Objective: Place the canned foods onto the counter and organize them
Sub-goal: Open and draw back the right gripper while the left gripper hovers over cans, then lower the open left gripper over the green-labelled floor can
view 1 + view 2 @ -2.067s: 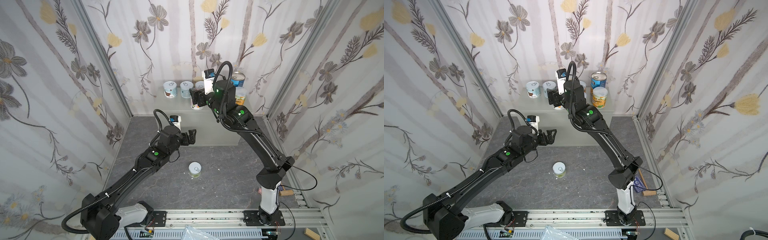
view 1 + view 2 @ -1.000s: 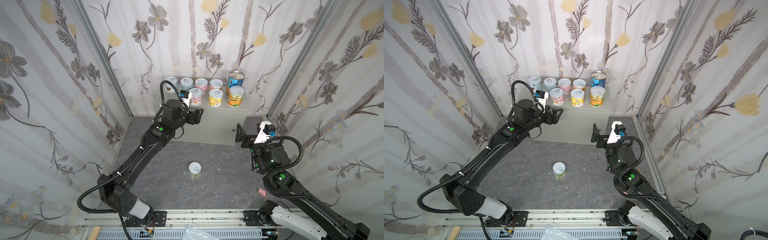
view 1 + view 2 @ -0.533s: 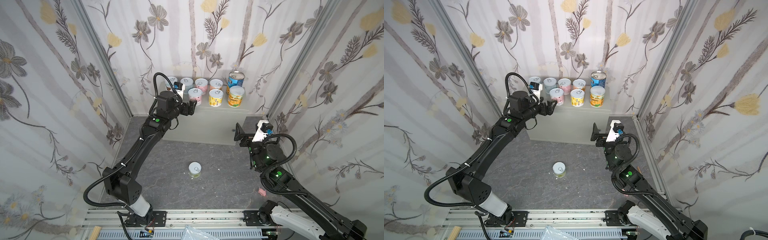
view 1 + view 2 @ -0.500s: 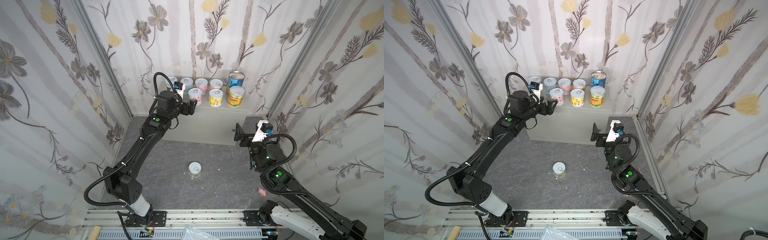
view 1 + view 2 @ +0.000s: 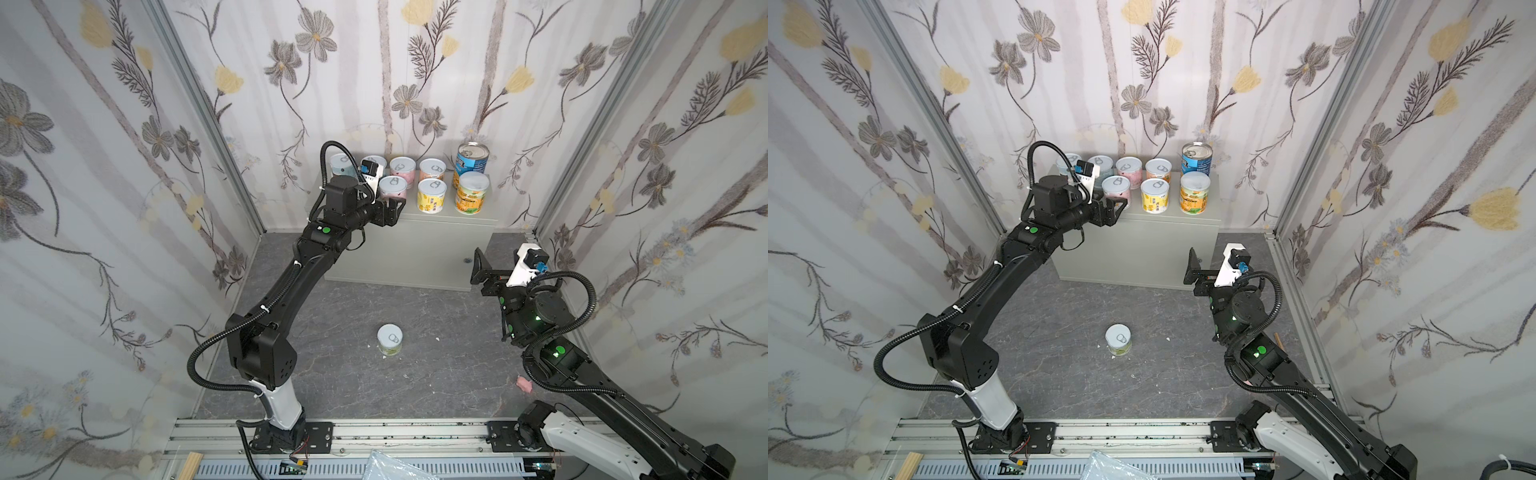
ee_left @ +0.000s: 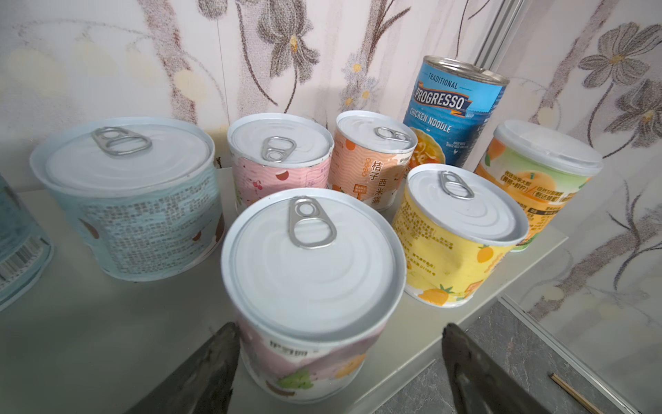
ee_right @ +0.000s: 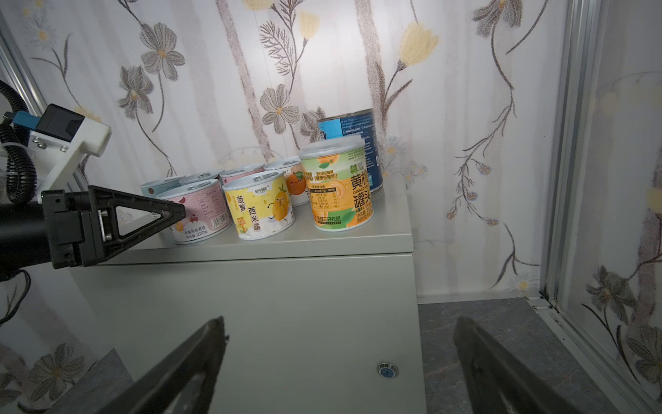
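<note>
In both top views eight cans (image 5: 431,195) stand on the counter (image 5: 415,249). The last can (image 5: 390,338) sits on the floor at its 6 o'clock. The left gripper (image 5: 392,210) hovers at 6 o'clock of the pink can (image 5: 392,188). The right gripper (image 5: 478,270) waits at the counter's 4 o'clock.

Left wrist view: the jaws are spread around the pink can without pinching it.

Right wrist view: the jaws are spread and empty.

This placement is still being adjusted; next is shifting the pink can slightly right. Two seconds ago the right arm was over the counter.

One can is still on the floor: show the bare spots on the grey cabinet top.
Bare: the front-left of the light-grey metal cabinet top, between the light-blue pull-tab can behind and the pink front can; the open left pincer hangs beside that can. A narrow strip right of the orange-yellow plastic-lidded can. Elsewhere crowded.
</note>
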`<state>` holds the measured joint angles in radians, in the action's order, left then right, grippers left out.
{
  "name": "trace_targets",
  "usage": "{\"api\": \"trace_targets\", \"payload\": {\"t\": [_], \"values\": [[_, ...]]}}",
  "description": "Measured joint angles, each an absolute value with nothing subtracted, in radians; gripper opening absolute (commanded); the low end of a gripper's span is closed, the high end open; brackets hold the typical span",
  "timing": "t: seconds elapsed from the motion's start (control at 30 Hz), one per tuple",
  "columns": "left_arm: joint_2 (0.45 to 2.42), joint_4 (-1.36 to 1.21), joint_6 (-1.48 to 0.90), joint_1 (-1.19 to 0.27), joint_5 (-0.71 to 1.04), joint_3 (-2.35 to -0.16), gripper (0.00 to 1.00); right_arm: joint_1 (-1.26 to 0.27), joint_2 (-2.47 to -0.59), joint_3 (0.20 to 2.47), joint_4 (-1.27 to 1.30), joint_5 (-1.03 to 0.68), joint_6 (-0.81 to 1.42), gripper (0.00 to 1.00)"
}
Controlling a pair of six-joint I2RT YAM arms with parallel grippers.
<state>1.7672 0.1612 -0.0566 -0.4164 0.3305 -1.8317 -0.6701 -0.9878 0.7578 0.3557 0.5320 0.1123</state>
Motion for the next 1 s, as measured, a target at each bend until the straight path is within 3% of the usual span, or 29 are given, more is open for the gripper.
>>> {"api": "trace_targets", "payload": {"t": [0.7,0.83,1.0], "values": [[1.801,0.161,-0.087,-0.416,0.367,-1.868,0.9,-0.67,-0.977,0.727,0.355,0.553,0.116,1.0],[1.75,0.162,-0.091,-0.416,0.332,-1.823,1.0,-0.658,-0.978,0.727,0.354,0.548,0.134,1.0],[1.599,0.159,-0.115,-0.421,0.278,-1.714,1.0,-0.616,-1.009,0.727,0.324,0.487,0.178,1.0]]}}
